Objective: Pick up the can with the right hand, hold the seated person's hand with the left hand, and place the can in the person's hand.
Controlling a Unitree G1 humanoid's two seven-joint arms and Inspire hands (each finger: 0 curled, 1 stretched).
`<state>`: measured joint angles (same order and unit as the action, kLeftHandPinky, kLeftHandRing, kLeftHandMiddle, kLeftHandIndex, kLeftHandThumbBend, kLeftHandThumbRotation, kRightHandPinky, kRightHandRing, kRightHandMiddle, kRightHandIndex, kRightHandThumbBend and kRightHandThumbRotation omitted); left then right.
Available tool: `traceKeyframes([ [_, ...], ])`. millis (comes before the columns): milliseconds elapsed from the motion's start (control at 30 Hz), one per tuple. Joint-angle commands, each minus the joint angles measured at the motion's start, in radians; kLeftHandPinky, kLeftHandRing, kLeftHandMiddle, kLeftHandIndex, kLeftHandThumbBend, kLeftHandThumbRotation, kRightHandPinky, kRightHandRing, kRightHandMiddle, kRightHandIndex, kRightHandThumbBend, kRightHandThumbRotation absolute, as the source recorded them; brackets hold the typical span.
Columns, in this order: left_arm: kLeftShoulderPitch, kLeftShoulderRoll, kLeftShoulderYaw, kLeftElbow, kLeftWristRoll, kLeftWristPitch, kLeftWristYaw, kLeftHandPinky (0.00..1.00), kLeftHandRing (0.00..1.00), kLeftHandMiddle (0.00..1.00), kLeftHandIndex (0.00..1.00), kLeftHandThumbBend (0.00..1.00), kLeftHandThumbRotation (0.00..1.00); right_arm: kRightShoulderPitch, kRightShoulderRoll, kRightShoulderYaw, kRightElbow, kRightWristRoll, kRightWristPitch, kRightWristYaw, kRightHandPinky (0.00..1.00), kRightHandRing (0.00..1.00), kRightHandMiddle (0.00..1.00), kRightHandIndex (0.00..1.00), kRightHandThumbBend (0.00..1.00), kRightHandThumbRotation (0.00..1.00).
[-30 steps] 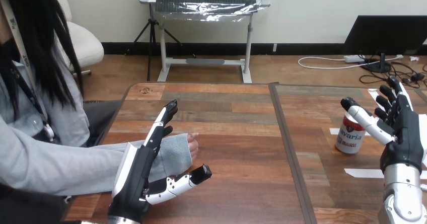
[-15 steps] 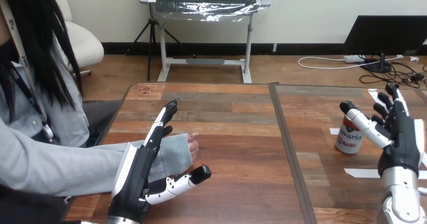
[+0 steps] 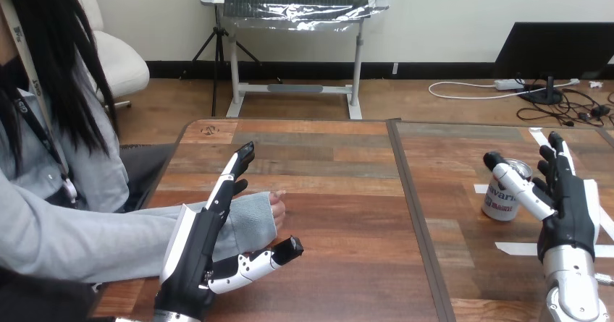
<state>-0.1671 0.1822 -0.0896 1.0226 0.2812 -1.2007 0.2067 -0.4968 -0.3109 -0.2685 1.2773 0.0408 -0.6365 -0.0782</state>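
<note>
Can [image 3: 498, 203] stands upright beside right hand [image 3: 568, 213].

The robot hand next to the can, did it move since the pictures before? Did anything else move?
The right hand came down and a little to the left, closer to the can. Its thumb now crosses the can's front, its fingers are open, and it grips nothing yet. The can stands where it was on the table. The left hand, open, and the person's hand beside it kept their places.
</note>
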Motion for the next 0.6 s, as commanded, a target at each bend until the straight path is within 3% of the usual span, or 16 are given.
traceKeyframes([
  [0, -0.047, 0.013, 0.022, -0.025, -0.010, -0.020, 0.002, 0.90, 0.96, 0.95, 0.94, 1.00, 0.54, -0.075, -0.009, 0.015, 0.003, -0.020, 0.008, -0.011, 0.97, 0.98, 0.96, 1.00, 1.00, 0.44],
  [567, -0.046, 0.013, 0.032, -0.027, 0.009, -0.026, 0.008, 0.90, 0.96, 0.95, 0.94, 1.00, 0.55, -0.077, -0.017, 0.028, 0.022, -0.055, 0.063, -0.021, 0.97, 0.98, 0.96, 1.00, 1.00, 0.46],
])
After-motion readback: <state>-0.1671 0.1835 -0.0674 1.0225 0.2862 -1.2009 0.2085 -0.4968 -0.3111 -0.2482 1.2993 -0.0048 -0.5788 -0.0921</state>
